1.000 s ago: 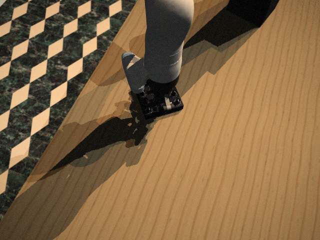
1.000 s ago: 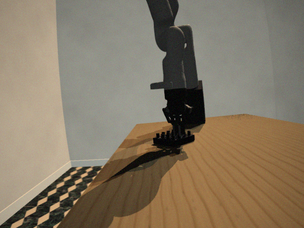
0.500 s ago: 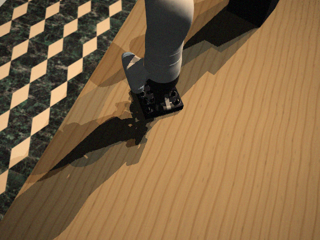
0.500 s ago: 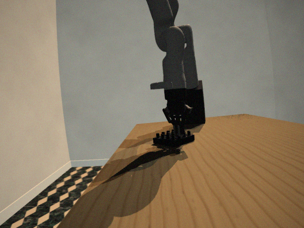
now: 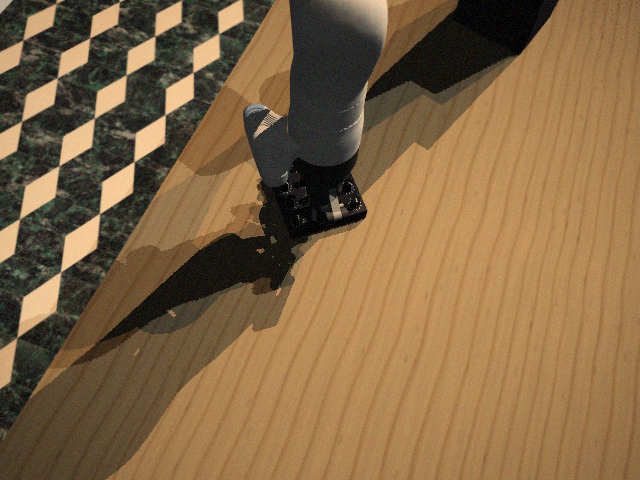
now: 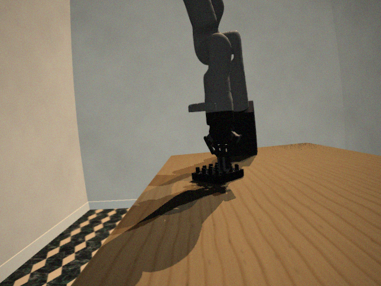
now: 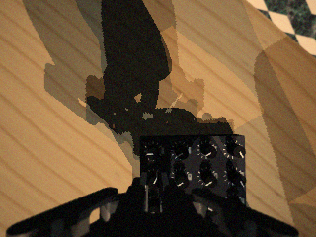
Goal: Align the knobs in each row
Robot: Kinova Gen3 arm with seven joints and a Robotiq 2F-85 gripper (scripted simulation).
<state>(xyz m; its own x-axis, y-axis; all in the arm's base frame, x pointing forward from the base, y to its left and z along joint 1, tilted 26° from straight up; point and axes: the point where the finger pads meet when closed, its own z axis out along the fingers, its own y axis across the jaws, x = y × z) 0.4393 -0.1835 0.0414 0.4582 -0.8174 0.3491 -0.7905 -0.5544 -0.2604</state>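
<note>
The tabletop (image 5: 465, 310) is light wood with wavy grain lines running along it, and it's cut off at an angle on one side where a checkered floor (image 5: 67, 129) shows below. Only thing I can see sitting right on it is the black knob box (image 5: 320, 209) (small, square, studded with knobs), near that floor-side edge. A dark block (image 6: 247, 129) stands at the far end. Long shadows stretch across the wood from the box toward the edge.

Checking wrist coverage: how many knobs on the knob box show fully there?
8: two rows of four on the knob box, beyond the gripper. Nearer rows are hidden; the gripper clamps one knob.
</note>
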